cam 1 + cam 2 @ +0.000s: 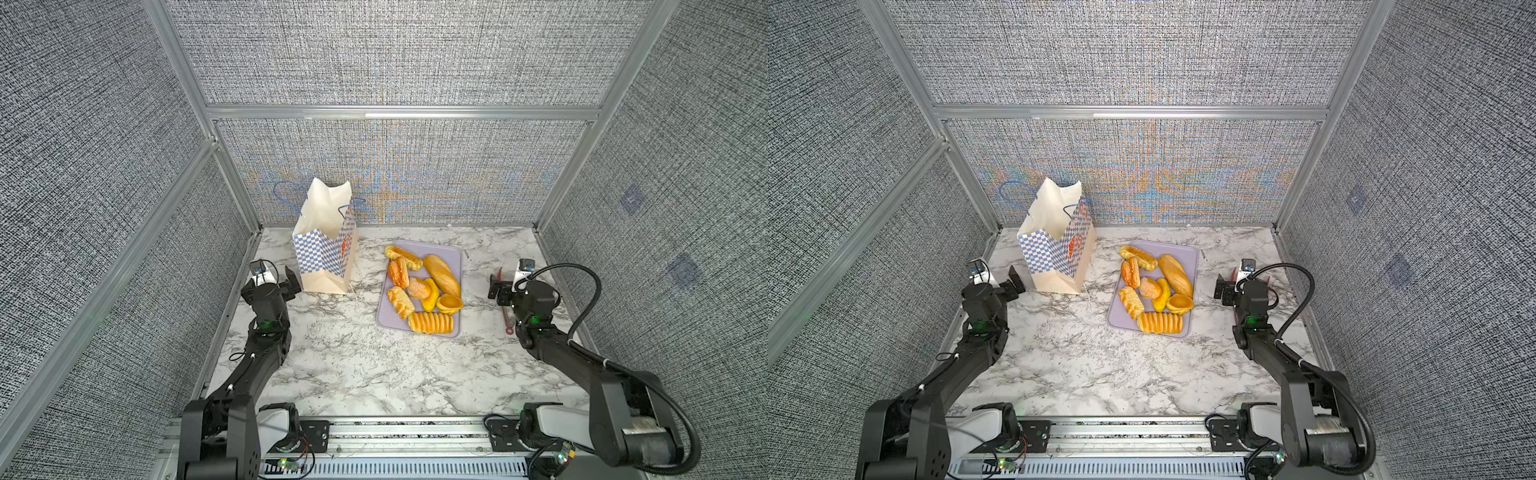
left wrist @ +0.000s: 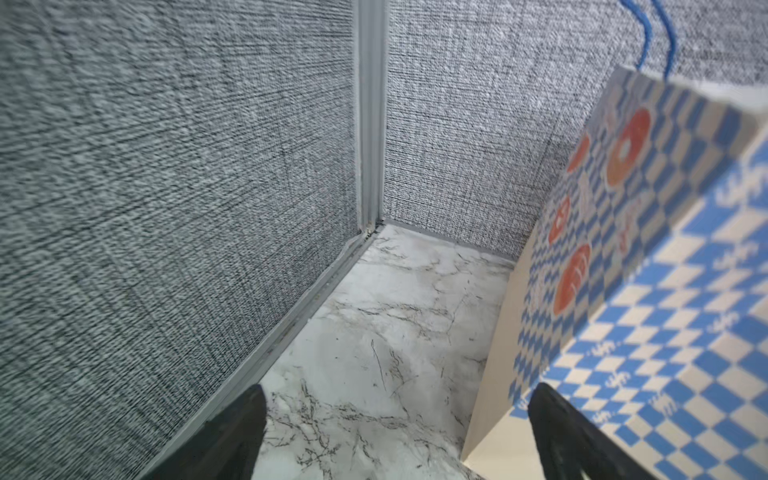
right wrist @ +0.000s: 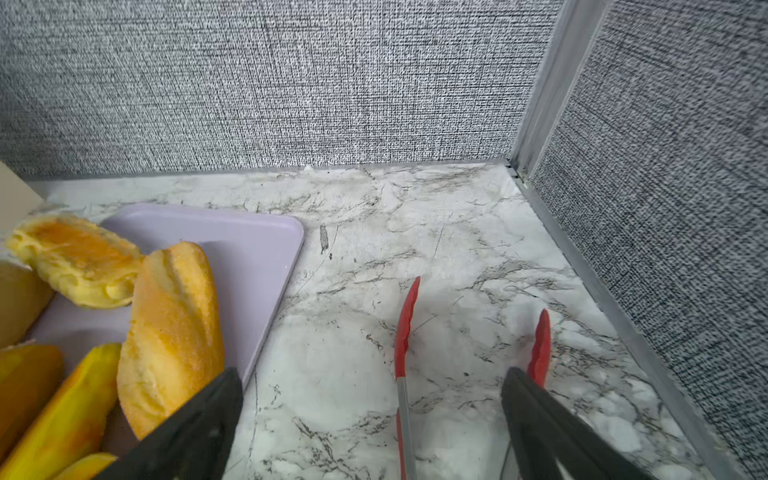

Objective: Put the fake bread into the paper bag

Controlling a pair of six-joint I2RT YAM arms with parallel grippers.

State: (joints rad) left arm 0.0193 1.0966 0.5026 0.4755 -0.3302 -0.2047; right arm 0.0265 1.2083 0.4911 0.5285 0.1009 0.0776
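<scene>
The paper bag (image 1: 326, 249) (image 1: 1054, 257) stands upright and open at the back left, cream with a blue-and-white checkered band. Several pieces of fake bread (image 1: 419, 286) (image 1: 1154, 286) lie on a lavender tray (image 1: 453, 254) at the centre right, among them a long loaf (image 1: 442, 274) (image 3: 174, 332) and a ribbed roll (image 1: 430, 322). My left gripper (image 1: 276, 274) (image 2: 399, 395) hangs open just left of the bag (image 2: 665, 291), with nothing between its jaws. To the right of the tray, my right gripper (image 1: 505, 280) (image 3: 372, 374) is open over the table and holds nothing.
Red tongs (image 1: 509, 320) (image 3: 405, 332) lie on the marble table under the right gripper, between the tray (image 3: 232, 249) and the right wall. Grey fabric walls enclose the table on three sides. A metal rail runs along the front edge.
</scene>
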